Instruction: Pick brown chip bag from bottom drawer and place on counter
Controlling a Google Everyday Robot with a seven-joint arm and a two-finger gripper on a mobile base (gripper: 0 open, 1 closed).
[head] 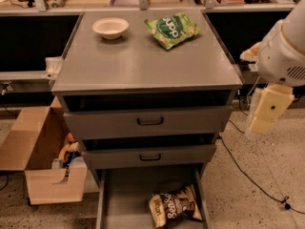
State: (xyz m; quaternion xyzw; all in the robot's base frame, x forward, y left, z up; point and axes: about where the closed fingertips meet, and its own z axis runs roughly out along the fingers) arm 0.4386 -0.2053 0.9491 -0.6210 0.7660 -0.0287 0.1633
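Observation:
The brown chip bag [175,206] lies on the floor of the open bottom drawer [125,198], toward its right front, with white "Sea Salt" lettering facing up. The counter [143,61] is the grey top of the drawer cabinet. My gripper [268,110] hangs on the white arm [286,51] to the right of the cabinet, higher than the counter top. It is well above and to the right of the bag and touches nothing.
On the counter sit a white bowl [110,27] at the back left and a green chip bag [172,29] at the back right. Two grey drawers with black handles [150,121] stand slightly open. An open cardboard box [43,161] stands left; a cable [252,180] crosses the floor right.

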